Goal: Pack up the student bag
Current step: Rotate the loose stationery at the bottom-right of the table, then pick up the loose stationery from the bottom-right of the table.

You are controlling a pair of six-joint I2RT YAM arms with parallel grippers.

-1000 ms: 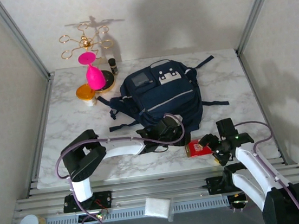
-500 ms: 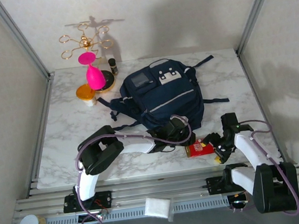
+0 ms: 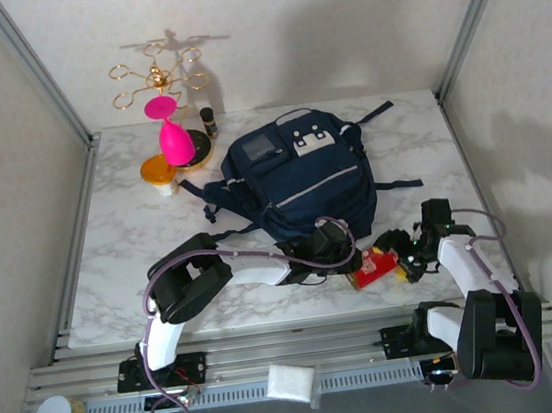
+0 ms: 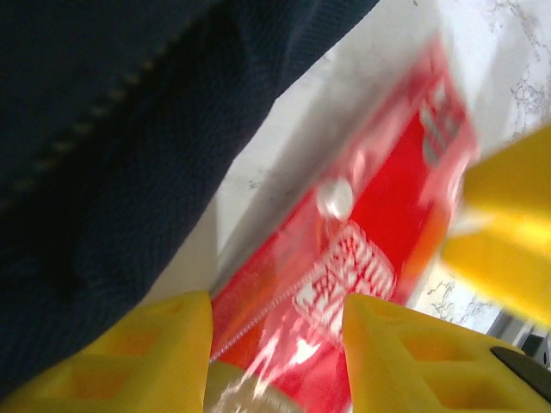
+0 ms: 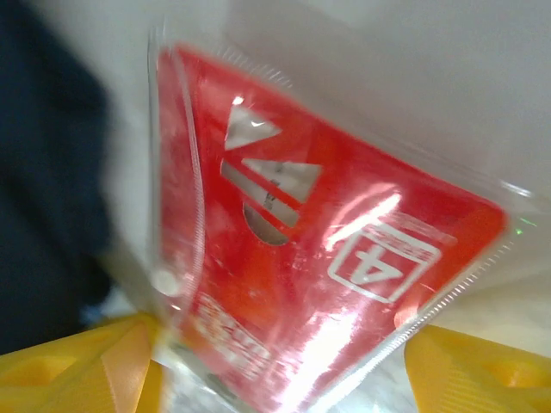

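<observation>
red packet (image 5: 293,241) marked "4" has shifted, left fingers (image 4: 146,344) and right fingers (image 5: 77,361) spread around it.

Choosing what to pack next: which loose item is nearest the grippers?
The red packet, between the left gripper and right gripper; the pink cup, orange tub and bottle sit far back.

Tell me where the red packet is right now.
Top view: the red packet is at the front right of the table, just before the bag, between the left gripper and the right gripper.

White arms (image 3: 253,264), black joints (image 3: 180,290), looping mauve cables (image 3: 148,301), chunky yellow claw fingers (image 4: 112,361).
</observation>
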